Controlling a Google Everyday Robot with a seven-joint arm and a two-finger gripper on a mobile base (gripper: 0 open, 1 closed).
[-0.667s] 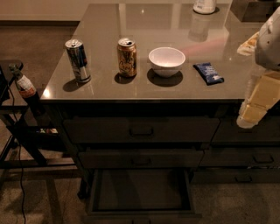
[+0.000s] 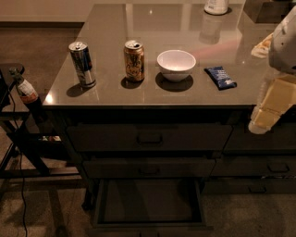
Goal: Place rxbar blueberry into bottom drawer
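The rxbar blueberry point(image 2: 220, 77), a flat dark-blue wrapper with white print, lies on the grey counter point(image 2: 152, 23) near its front edge, right of a white bowl point(image 2: 176, 65). The bottom drawer point(image 2: 149, 201) stands pulled open below two shut handled drawers, and its flat dark inside holds nothing. My gripper point(image 2: 263, 118), cream and white, hangs at the right edge of the view, in front of the counter's front edge and below and right of the bar. It is not touching the bar.
A gold can point(image 2: 134, 60) and a blue-silver can point(image 2: 82, 64) stand left of the bowl. A white container point(image 2: 216, 6) stands at the back of the counter. A dark stand with a bottle point(image 2: 23, 88) and a cable is on the left. More shut drawers point(image 2: 273, 166) are on the right.
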